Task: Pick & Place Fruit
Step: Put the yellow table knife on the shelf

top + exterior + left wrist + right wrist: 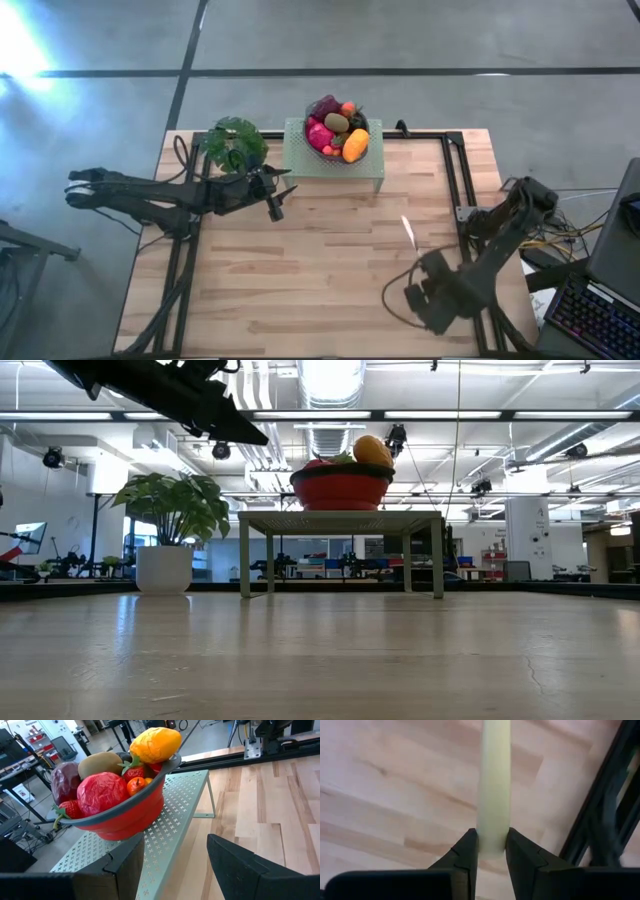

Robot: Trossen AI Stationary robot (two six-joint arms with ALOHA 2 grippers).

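Note:
The fruit sits heaped in a red bowl (125, 815) on a pale green perforated stand (330, 165) at the table's far edge. I see an orange oval (155, 742), a red piece (100, 795), a maroon one (64, 780), a brown one (100, 762) and small orange berries (136, 784). My left gripper (175, 870) is open and hovers just left of and nearer than the stand (172, 820), touching nothing. My right gripper (492, 847), near the table's right near corner, is shut on a slim pale utensil (495, 785). My right gripper pinches the pale utensil at one end (493, 842) between its two fingers, one on each side. The utensil sticks out sideways from the fingers, over the wooden table. Whether its far end rests on the table cannot be told.
A leafy potted plant (233, 143) stands left of the stand, close to the left arm (190, 195). The right arm (480, 250) is folded over the table's right side. Black frame rails (455, 170) run along the table's sides. Bare wood (320, 270) lies between the arms.

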